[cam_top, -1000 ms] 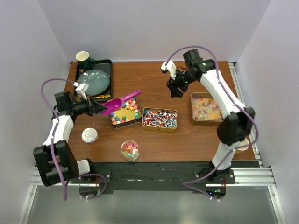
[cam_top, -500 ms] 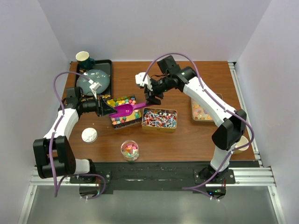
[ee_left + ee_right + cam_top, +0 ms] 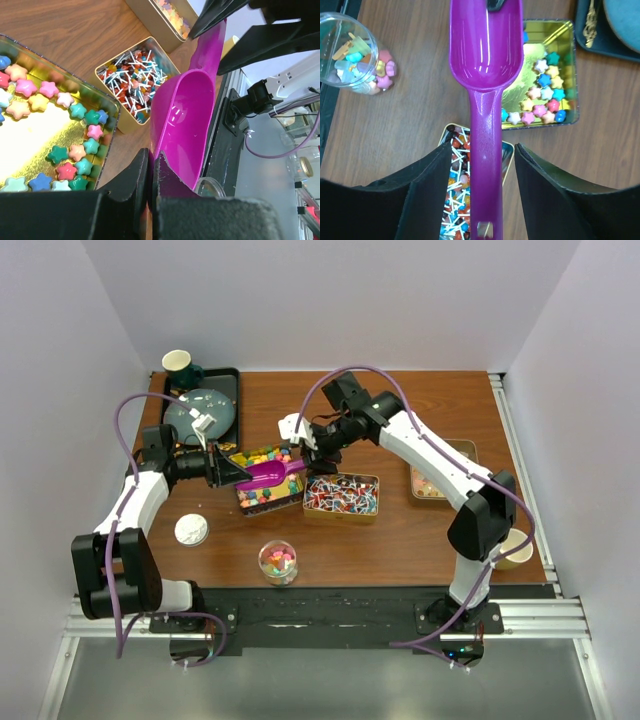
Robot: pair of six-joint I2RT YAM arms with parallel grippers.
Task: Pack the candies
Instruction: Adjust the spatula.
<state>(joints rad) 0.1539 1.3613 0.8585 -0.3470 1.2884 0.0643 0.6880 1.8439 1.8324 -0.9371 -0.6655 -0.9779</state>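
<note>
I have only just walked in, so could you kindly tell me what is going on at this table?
The two arms appear to be passing the purple scoop between them. The left gripper pinches the rim of its empty bowl, held partly over the gold tin of star candies. The right gripper straddles the handle, its fingers open and not touching it. A clear cup near the front holds a few more sweets.
</note>
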